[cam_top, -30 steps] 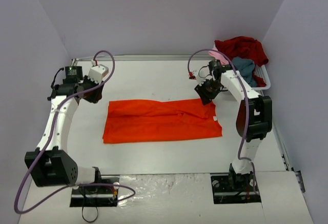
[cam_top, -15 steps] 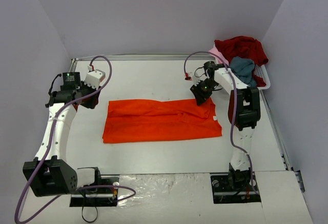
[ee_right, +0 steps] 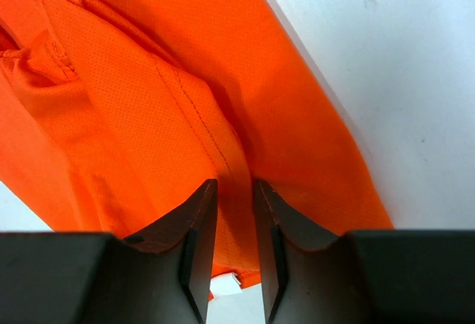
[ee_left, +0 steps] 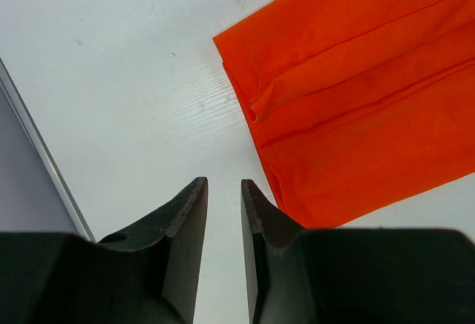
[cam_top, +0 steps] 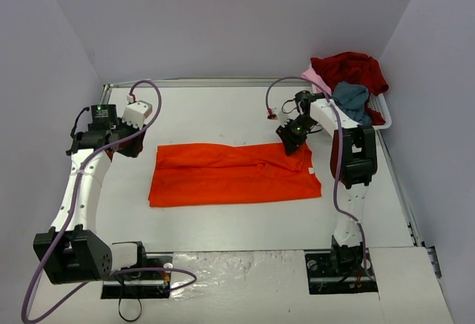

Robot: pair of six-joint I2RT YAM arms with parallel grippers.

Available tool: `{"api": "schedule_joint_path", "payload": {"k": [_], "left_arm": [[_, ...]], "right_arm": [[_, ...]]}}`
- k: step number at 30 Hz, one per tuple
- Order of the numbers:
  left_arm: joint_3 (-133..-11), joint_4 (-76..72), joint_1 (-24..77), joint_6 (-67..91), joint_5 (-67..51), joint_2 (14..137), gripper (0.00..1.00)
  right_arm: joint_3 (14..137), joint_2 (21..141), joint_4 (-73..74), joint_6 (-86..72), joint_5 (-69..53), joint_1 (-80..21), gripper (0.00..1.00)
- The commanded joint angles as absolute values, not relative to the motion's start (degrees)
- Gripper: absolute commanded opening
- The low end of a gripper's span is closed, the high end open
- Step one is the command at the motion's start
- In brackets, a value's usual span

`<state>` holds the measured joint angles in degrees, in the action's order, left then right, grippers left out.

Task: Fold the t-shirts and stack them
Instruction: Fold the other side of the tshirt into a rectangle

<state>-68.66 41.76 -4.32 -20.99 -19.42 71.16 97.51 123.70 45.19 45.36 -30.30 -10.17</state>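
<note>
The orange-red t-shirt [cam_top: 234, 174] lies flat as a long folded band in the middle of the desk [cam_top: 223, 109], its long sides parallel to the near edge, and no shift in it is seen over the last second. What has changed is around it. The right jaws have been brought a little inward along the band's far edge near its right end and have been narrowed, while the left arm [cam_top: 78, 183] has barely moved, and the left jaws still hang clear of the cloth. A pick-up for the next fold is judged to be in preparation on the right side only. From above, neither pair of jaws can be read. The right wrist view shows the right jaws almost closed over a stitched ridge of cloth, though whether it is pinched cannot be told. The left wrist view shows the left jaws slightly apart, with only bare desk between them. Only the overhead view shows the dark red t-shirt [cam_top: 352, 68] and the grey-blue t-shirt [cam_top: 355, 98] heaped on the basket [cam_top: 382, 109] at the far right corner.
</note>
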Motion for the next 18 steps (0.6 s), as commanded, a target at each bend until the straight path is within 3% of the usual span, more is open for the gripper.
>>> {"api": "schedule_joint_path", "payload": {"k": [1, 7, 18], "left_arm": [[-68.4, 41.2, -4.8, -20.2, -19.8, 69.8, 0.24], [-67.6, 40.8, -4.8, -20.1, -19.9, 69.2, 0.24], [-66.8, 40.8, -4.8, -19.8, -21.3, 67.5, 0.24]], "right_arm": [[96.5, 124.6, 49.3, 46.6, -31.5, -10.4, 0.22], [96.4, 123.7, 49.4, 46.3, -31.3, -10.4, 0.04], [93.4, 115.6, 49.5, 45.7, -31.1, -12.7, 0.00]]}}
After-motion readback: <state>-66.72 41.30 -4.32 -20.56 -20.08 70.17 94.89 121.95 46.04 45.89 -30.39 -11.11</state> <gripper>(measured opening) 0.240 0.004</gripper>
